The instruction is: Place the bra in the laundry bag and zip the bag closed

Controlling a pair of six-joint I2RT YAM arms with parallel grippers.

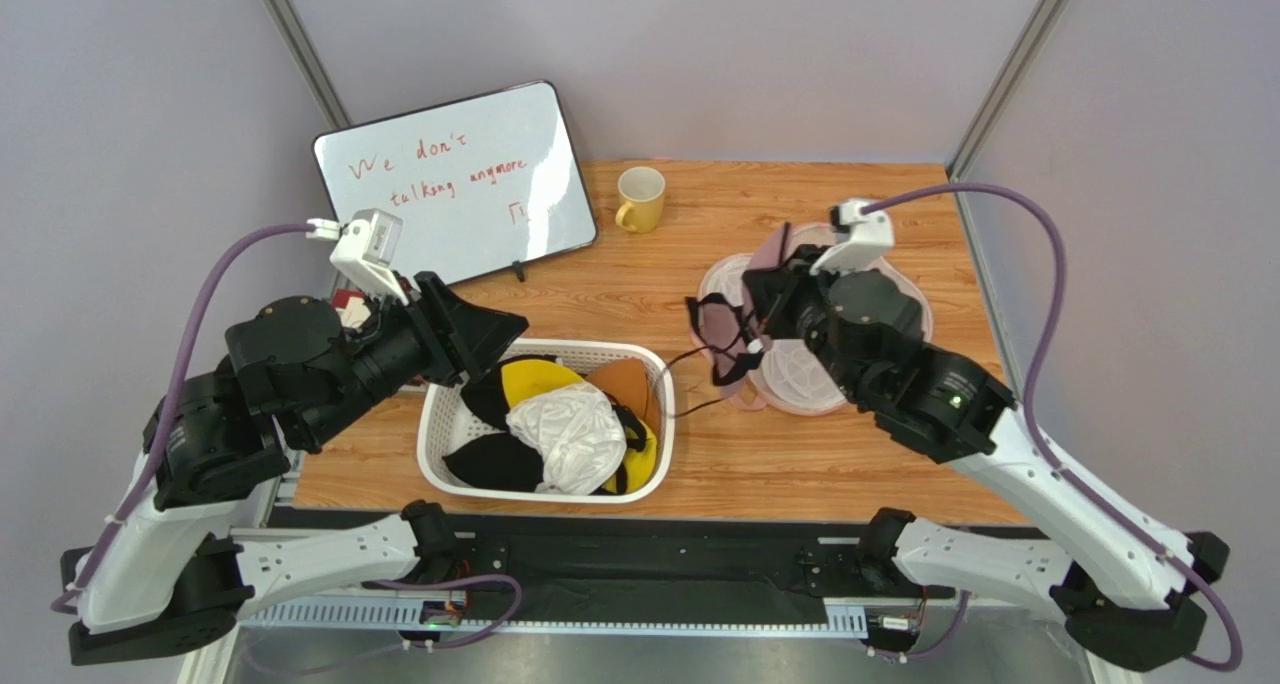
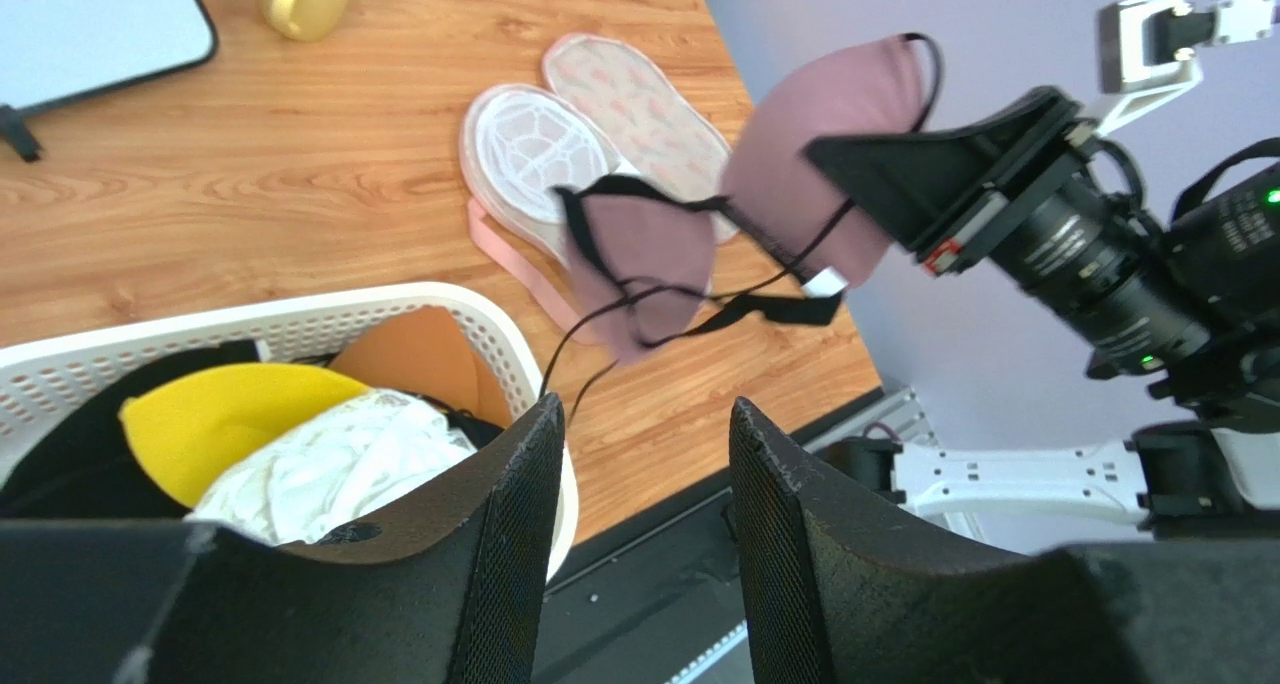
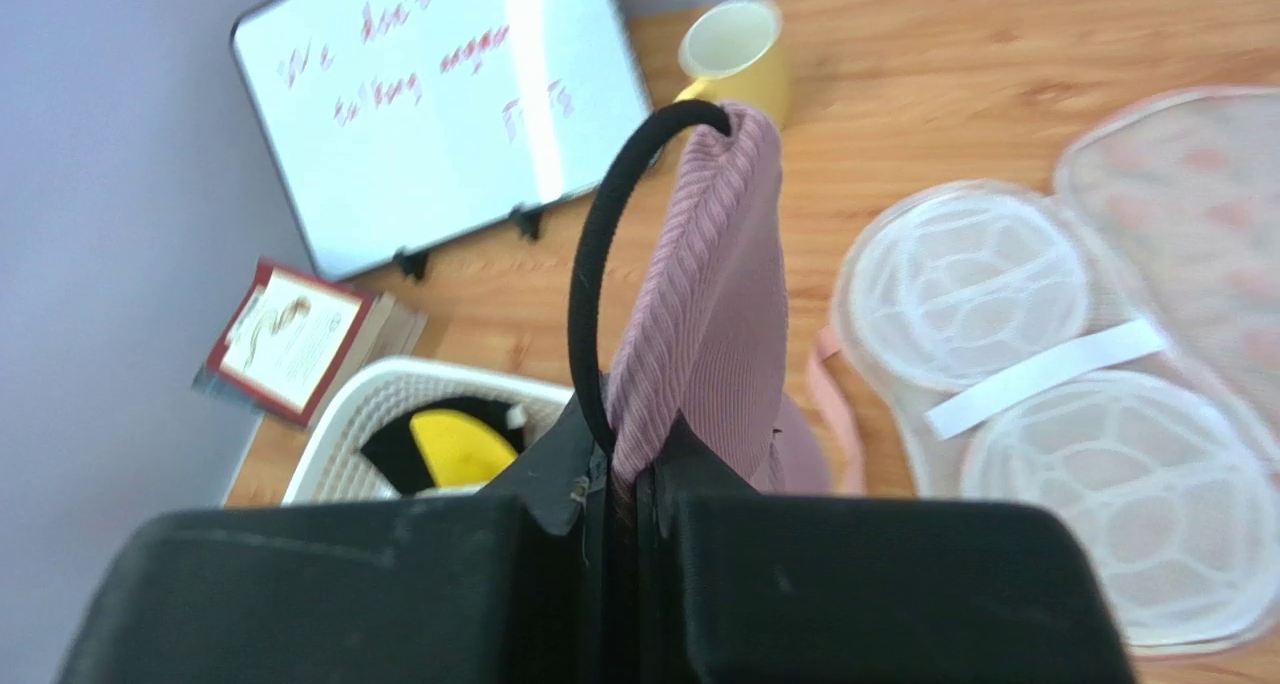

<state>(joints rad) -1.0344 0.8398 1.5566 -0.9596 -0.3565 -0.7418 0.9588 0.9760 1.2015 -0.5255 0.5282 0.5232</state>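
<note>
The pale pink bra (image 1: 732, 329) with black straps hangs in the air from my right gripper (image 1: 775, 285), which is shut on one cup's edge (image 3: 706, 309). It dangles between the basket and the laundry bag, its straps trailing over to the basket's right rim. In the left wrist view both cups (image 2: 649, 249) show hanging beside the right arm. The laundry bag (image 1: 800, 381) lies unzipped and spread open on the table, partly under the right arm; its round mesh halves (image 3: 962, 279) and printed flap (image 2: 639, 92) show. My left gripper (image 1: 504, 332) is open and empty over the basket's far left corner.
A white slotted basket (image 1: 431, 429) holds yellow, white, black and orange garments at the front middle. A yellow mug (image 1: 640, 198) and a whiteboard (image 1: 451, 182) stand at the back. A small book (image 3: 293, 339) lies left of the basket.
</note>
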